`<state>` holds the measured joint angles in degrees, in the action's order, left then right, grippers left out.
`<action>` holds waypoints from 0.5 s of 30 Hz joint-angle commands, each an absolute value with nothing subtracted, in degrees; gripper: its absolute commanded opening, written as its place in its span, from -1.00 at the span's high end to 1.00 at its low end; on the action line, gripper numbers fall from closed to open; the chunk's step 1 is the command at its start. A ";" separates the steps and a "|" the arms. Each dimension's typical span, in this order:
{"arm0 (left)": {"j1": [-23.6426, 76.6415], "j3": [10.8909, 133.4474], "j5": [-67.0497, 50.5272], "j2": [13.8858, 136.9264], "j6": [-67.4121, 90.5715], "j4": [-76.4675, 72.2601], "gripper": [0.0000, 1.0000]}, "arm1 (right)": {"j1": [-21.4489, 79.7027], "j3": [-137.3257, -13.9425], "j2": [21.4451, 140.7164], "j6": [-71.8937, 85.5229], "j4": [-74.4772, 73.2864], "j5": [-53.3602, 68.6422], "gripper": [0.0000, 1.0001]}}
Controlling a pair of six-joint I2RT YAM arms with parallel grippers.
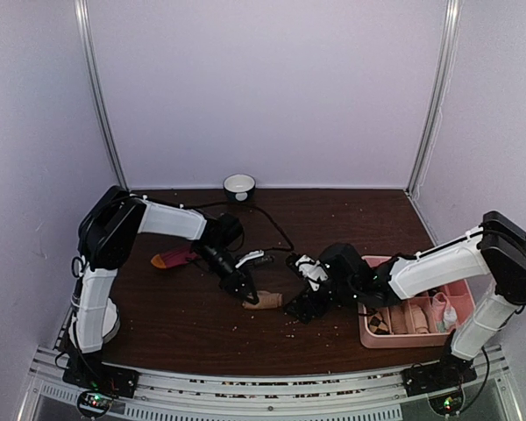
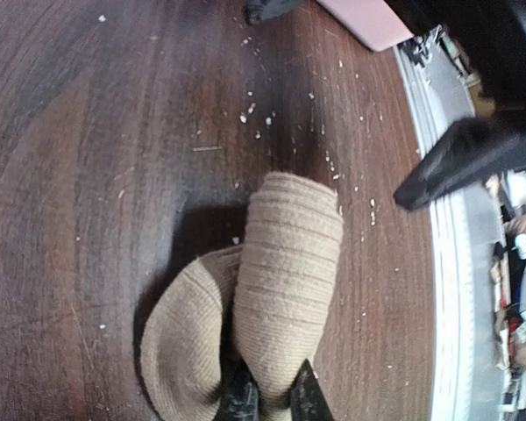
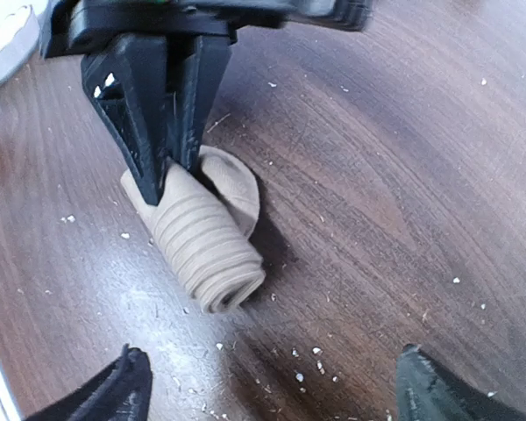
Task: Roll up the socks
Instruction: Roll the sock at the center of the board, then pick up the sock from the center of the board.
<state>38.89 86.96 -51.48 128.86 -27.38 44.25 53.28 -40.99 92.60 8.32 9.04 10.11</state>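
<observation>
Here the left hand (image 2: 273, 399) is clamped on the rolled tan sock (image 3: 206, 250) on the desk (image 3: 377, 175); the right hand (image 3: 272, 381), spread wide, hovers beside it.

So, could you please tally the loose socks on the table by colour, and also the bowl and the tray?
tan sock: 1
dark red sock: 1
bowl: 1
pink tray: 1
Total: 4
</observation>
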 commanded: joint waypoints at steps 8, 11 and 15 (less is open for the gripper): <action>38.22 85.48 -42.37 135.56 -26.50 50.11 1.00 | 49.99 -40.23 93.62 16.26 17.44 3.56 -0.99; 38.15 85.67 -43.09 135.66 -27.12 50.67 1.00 | 50.16 -41.17 95.38 9.93 19.17 7.80 -0.99; 38.14 85.97 -43.79 135.89 -27.86 51.48 1.00 | 56.82 -41.43 95.18 -2.60 18.46 3.73 -0.99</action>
<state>38.28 88.20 -54.52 130.61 -26.48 46.61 51.66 -40.16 94.85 7.55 16.14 1.85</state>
